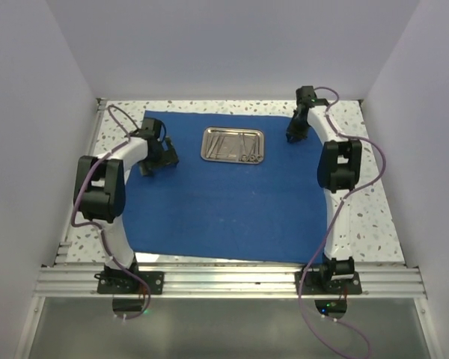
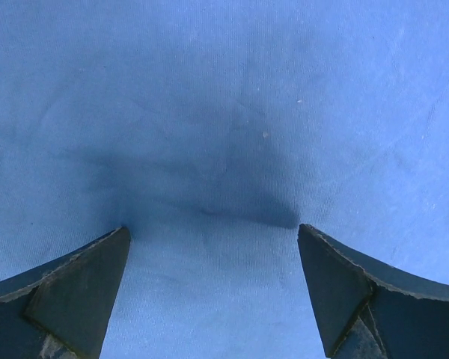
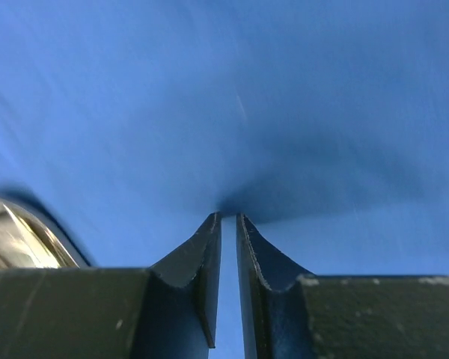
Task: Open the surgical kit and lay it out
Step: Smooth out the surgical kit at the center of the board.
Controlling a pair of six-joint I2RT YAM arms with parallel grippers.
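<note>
Both arms reach down to one cloth [image 1: 209,209], left gripper [image 2: 211,228] wide open, right gripper [image 3: 228,215] nearly shut just above it near one tray [image 1: 203,146].

The left gripper [image 1: 156,155], at the frame's left, points down with jaws spread wide (tips well apart); the right gripper [image 1: 293,134], upper right, has jaws nearly together.

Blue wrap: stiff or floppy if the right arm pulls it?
Likely floppy: the wrap is cloth, so it should bunch rather than slide flat. The steel tray resting on it may drag along.
</note>
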